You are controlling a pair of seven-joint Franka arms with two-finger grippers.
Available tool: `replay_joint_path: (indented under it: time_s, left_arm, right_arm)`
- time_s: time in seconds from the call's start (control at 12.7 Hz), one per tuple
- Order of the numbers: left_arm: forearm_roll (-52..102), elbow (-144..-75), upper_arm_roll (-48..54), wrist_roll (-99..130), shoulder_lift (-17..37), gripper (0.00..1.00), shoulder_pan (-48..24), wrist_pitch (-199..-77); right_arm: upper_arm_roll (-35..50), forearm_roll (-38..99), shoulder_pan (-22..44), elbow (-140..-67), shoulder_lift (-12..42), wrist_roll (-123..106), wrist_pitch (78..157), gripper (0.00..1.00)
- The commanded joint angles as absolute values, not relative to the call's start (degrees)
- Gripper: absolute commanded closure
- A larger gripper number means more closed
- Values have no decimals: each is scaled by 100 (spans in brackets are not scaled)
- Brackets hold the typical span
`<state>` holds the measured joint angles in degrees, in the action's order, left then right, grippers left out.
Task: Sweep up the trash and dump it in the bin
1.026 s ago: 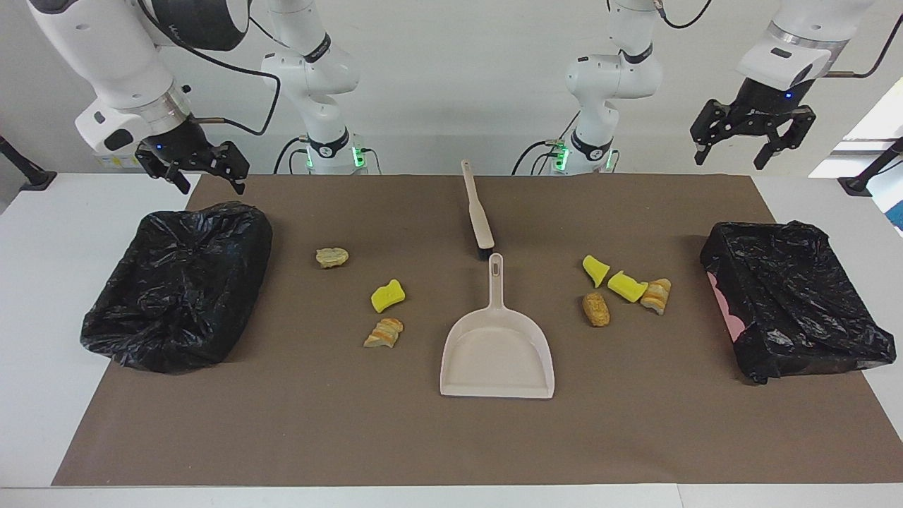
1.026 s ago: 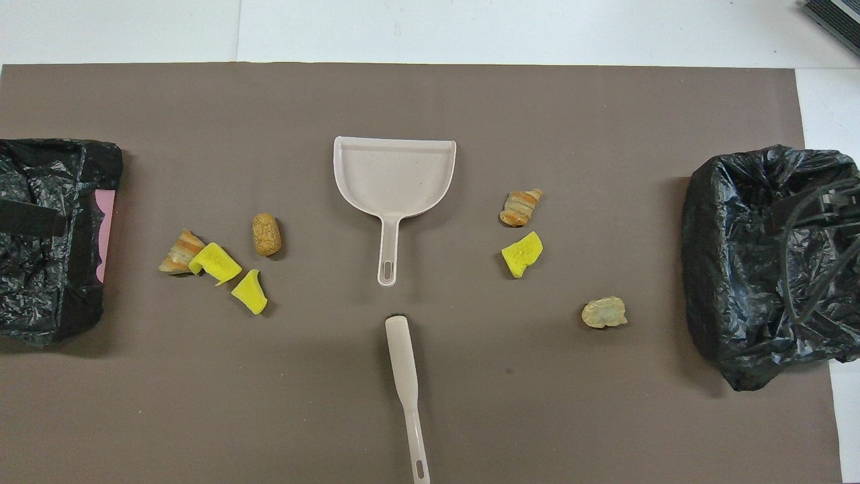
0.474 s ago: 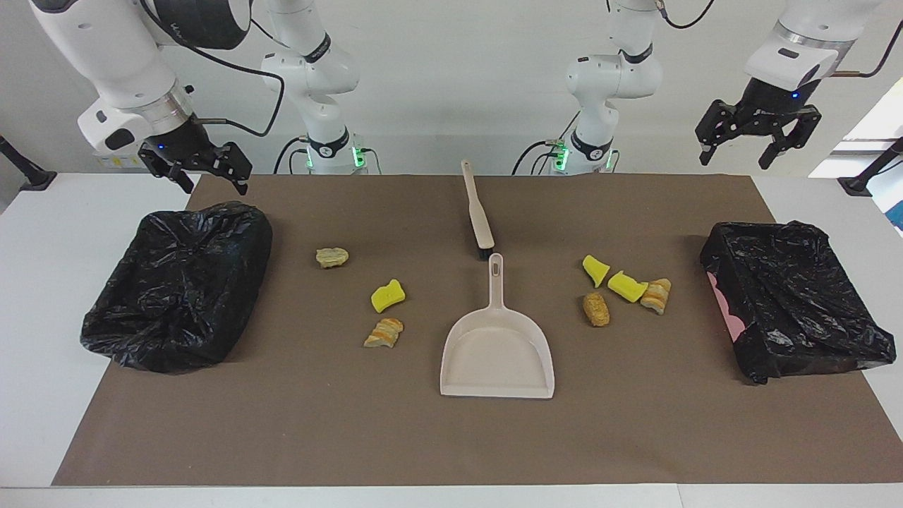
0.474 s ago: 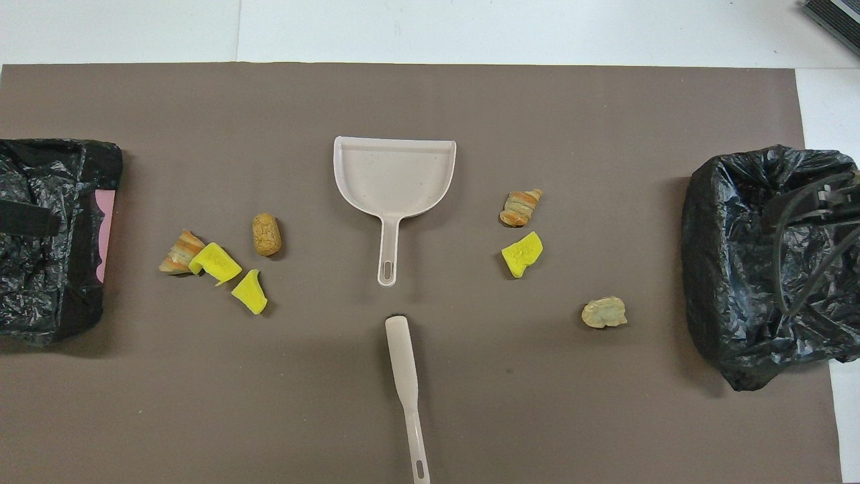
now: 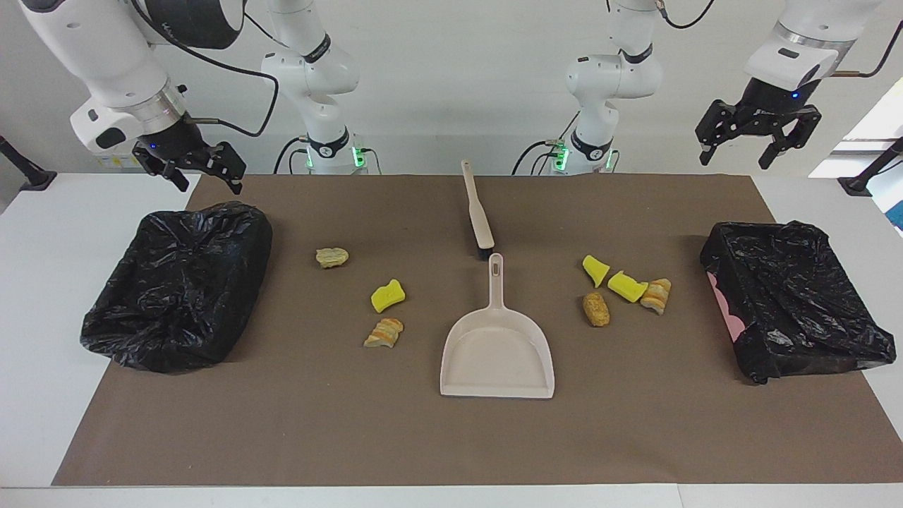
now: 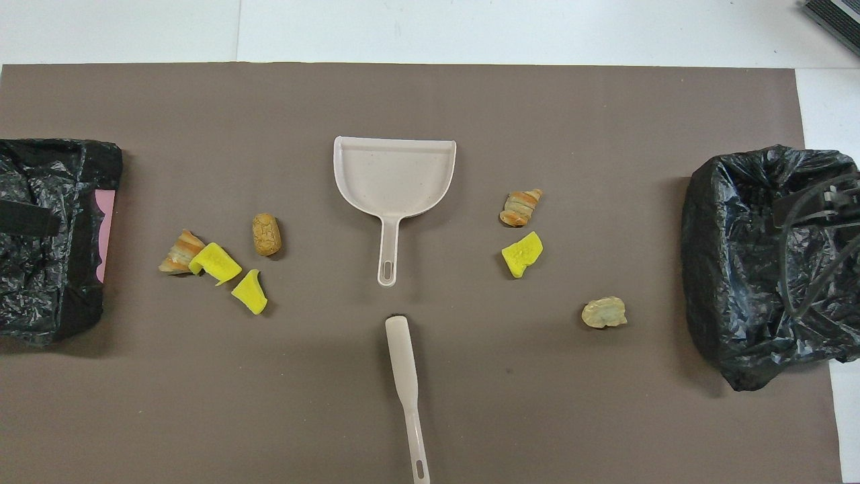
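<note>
Facing view: the left gripper (image 5: 758, 144) hangs with fingers apart, empty, over the table's edge by the left-end bin (image 5: 794, 296). The right gripper (image 5: 192, 169) hangs likewise spread and empty, above the right-end bin (image 5: 176, 282). A brown mat (image 5: 451, 437) covers a white table (image 5: 42, 282) before a pale wall. A brush (image 5: 477, 212) lies nearest the robots, just beside the handle of the beige dustpan (image 5: 497, 349). Both bins are lined with black bags; their contents cannot be made out.

Overhead view: the right gripper's fingers show. The dustpan (image 6: 393, 178) lies empty at mid-mat. The trash lies on the mat in two groups: four scraps (image 6: 215, 262) toward the left arm's end, three scraps (image 6: 522, 252) toward the right arm's end, all outside the bins.
</note>
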<state>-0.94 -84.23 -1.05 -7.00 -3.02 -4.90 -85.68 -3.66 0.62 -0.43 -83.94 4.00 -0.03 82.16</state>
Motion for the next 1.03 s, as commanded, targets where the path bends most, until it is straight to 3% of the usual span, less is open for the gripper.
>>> replay_joint_path:
  time_s: [0.0,0.63,0.95]
  left_arm:
    - [-114,-8306,-70,-747,-272,0,-431,-8438]
    - [-114,-8314,-70,-747,-281,0,-431,-8438]
    - [-114,-8306,-70,-747,-272,0,-431,-8438]
  right_arm:
    - [-316,158,157,-8420,430,17,8279,0]
    - [-316,369,1580,-8385,1387,1448,9473,0]
    - [-316,369,2362,-8350,1985,2677,10510,0]
